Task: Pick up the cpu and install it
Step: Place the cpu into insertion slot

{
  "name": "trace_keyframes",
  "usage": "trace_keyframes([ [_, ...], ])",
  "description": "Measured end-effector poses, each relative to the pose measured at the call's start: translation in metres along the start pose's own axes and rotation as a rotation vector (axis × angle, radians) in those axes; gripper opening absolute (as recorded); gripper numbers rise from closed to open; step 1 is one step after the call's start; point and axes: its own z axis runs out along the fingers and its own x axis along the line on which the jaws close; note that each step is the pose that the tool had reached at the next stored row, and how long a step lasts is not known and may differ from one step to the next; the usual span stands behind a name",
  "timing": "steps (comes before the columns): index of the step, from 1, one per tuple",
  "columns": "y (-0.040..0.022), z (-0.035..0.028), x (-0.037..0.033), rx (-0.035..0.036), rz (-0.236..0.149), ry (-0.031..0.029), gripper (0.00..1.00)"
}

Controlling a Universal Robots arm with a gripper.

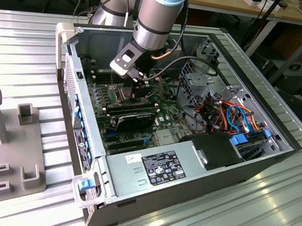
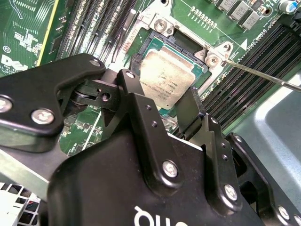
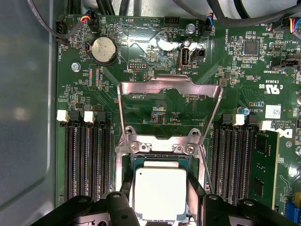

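Dull grey, flat, square cpu (image 3: 160,193) sits clamped by the black pincer (image 2: 165,82) over the metal-framed socket (image 3: 155,159).

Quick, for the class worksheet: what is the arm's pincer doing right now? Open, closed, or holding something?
Pincer: closed on the cpu, gripping it by two opposite edges.

High exterior view; both wrist views near socket (image 3: 160,161).

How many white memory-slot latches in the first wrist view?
4 white latches: two on one side of the raised socket frame, two on the other; more may be hidden.
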Motion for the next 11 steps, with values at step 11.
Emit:
trace_keyframes([
  [11,0.0001,0.0004,0.0000,0.0000,0.005,0.0001,0.55],
])
